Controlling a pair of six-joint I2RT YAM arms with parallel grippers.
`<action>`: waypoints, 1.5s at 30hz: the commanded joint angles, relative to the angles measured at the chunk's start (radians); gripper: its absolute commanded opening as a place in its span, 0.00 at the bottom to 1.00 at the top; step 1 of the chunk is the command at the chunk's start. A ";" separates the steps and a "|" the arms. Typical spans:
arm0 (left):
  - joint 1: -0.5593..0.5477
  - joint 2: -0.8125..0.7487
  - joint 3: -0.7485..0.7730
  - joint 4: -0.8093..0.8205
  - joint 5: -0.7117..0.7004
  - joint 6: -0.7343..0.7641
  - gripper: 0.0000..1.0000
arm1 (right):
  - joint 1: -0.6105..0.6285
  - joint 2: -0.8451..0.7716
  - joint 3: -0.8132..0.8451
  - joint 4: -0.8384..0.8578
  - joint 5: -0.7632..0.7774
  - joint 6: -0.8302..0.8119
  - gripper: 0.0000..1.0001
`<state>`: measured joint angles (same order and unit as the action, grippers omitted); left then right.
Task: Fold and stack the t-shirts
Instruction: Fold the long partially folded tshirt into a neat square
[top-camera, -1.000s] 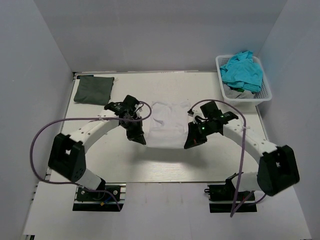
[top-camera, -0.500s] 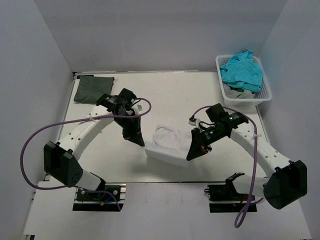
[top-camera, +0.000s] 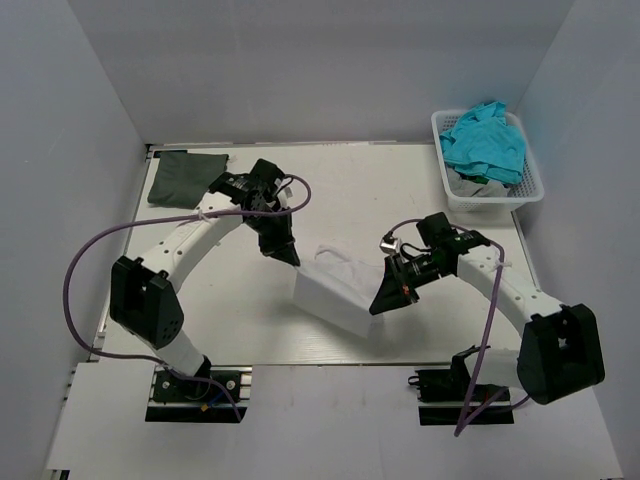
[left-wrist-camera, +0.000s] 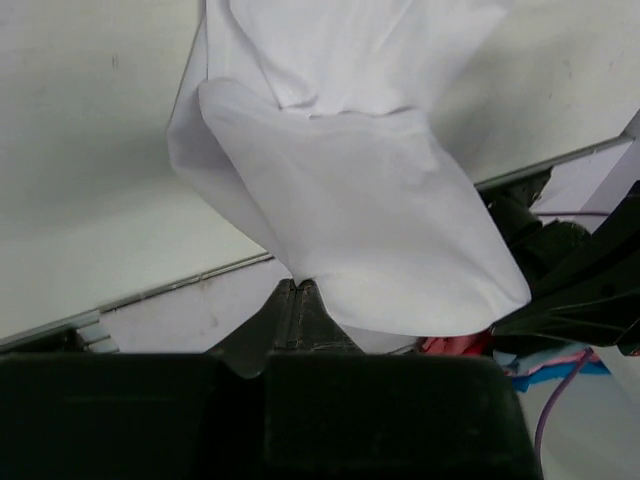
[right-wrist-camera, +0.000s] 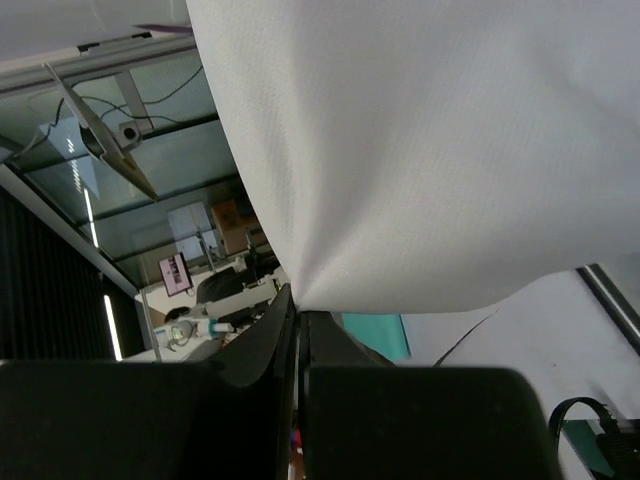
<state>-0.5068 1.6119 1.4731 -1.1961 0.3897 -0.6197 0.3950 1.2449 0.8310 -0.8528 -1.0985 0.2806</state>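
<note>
The white t-shirt (top-camera: 330, 292) is held over the pale table (top-camera: 400, 190), near its middle. It is clamped by the left end effector (top-camera: 289, 257) and the right end effector (top-camera: 381, 304). Plain grey walls (top-camera: 330, 70) enclose the table.

White t-shirt (top-camera: 330, 295) seemingly lifted; grey-green (top-camera: 187, 178) folded; teal (top-camera: 485, 143) heaped.

A white plastic basket (top-camera: 492, 200) w/ little holes in its sides sits at the far right corner of the table (top-camera: 230, 320). The table is pale & flat, w/ plain grey walls (top-camera: 330, 70) on 3 sides. Its near edge has a thin metal strip (left-wrist-camera: 150, 296).
</note>
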 joint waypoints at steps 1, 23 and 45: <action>0.013 0.011 0.032 0.136 -0.094 -0.028 0.00 | -0.034 0.053 0.049 0.029 -0.038 -0.029 0.00; 0.022 0.419 0.366 0.332 -0.147 -0.058 0.00 | -0.338 0.395 0.163 0.139 -0.008 -0.225 0.00; 0.004 0.652 0.582 0.521 -0.132 -0.032 1.00 | -0.461 0.642 0.448 0.275 0.261 -0.132 0.90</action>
<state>-0.5083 2.3051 1.9579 -0.6807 0.2924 -0.6861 -0.0593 1.9049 1.1957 -0.5247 -0.8764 0.1692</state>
